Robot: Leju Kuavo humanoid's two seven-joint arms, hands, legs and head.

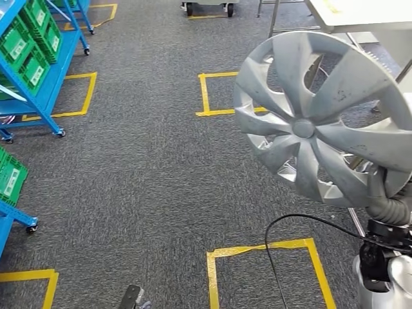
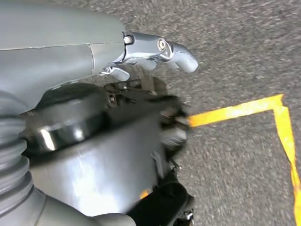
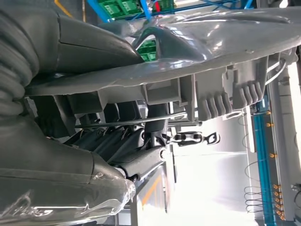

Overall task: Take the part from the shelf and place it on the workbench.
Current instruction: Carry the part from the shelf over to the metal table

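Head view, from the left side across: blue steel shelving on castors (image 1: 46,77) carries green plastic bins with white labels (image 1: 30,40). It stands well apart from both hands, so the part is already off the shelf. Grey carpet floor (image 1: 136,167) bears yellow tape squares (image 1: 214,93).

Low in the frame hangs the left hand (image 2: 156,52), seen from its wrist camera. Its fingers (image 2: 177,54) are extended loosely toward the carpet and hold nothing; the arm appears idle at the robot's side, presumably because one hand suffices for this load.

Further right, the silver-grey plastic wheel cover with swept spokes (image 1: 315,122) is carried in the air, face tilted toward the camera. The right hand (image 1: 389,193) grips it at its lower rim, thumb on the face. The right wrist view shows the darker fingers (image 3: 117,141) curled behind the ribbed back of the rim. This edge pinch likely keeps the cover away from the body while walking.

Beyond the fingers, at upper right, stands the pale workbench with metal legs (image 1: 359,16). The cover is not yet over it. Judged stage: transport, approaching the bench.
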